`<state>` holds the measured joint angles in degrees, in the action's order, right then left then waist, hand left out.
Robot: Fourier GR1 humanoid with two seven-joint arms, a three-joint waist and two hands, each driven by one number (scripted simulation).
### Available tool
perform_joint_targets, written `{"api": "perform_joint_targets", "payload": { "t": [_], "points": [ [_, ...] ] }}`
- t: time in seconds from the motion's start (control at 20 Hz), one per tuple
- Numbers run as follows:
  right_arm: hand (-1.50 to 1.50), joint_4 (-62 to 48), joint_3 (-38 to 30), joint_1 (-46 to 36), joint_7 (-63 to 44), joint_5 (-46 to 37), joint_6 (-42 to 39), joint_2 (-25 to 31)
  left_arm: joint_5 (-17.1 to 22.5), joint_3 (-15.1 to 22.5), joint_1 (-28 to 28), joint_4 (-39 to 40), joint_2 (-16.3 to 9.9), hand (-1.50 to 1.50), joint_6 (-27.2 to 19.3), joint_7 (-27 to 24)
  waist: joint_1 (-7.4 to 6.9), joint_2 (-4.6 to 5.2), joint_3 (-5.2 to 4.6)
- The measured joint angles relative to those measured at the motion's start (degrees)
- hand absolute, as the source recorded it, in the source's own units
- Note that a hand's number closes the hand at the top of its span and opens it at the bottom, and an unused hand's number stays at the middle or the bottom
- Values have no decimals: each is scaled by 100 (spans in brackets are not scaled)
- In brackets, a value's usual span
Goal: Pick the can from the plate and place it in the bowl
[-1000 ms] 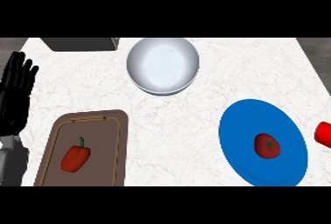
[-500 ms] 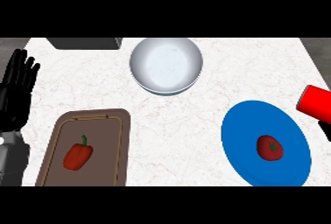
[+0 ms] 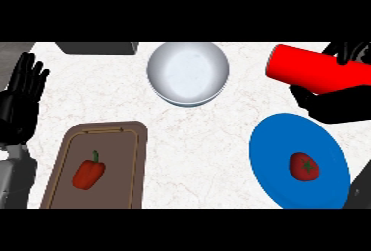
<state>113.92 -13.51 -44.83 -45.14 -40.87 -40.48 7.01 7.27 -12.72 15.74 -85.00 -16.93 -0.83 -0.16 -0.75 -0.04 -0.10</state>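
Observation:
A red can lies on its side in the air at the upper right, with my right hand curled round its right end. It hangs just above the far edge of the blue plate, to the right of the white bowl. The bowl stands near the counter's far edge and holds nothing. A red tomato still lies on the plate. My left hand rests open at the left edge, fingers up.
A brown cutting board at the lower left carries a red bell pepper. A dark grey box sits at the far edge, left of the bowl. Bare white counter lies between board, bowl and plate.
The can has risen and moved left from the right edge toward the bowl, held in my right hand, which now shows. The left hand has stayed still.

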Motion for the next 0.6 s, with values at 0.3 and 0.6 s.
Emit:
{"api": "perform_joint_targets", "payload": {
  "t": [0.3,0.6],
  "points": [
    [150,-1449,419,-1010,-224,-269,442,-340,29,-58,12,117,-33,0,78,-94,-26,16,1],
    [150,-2920,723,-1377,-39,-466,1231,-605,13,-30,12,-44,1,0,24,25,-42,23,4]
  ]
}}
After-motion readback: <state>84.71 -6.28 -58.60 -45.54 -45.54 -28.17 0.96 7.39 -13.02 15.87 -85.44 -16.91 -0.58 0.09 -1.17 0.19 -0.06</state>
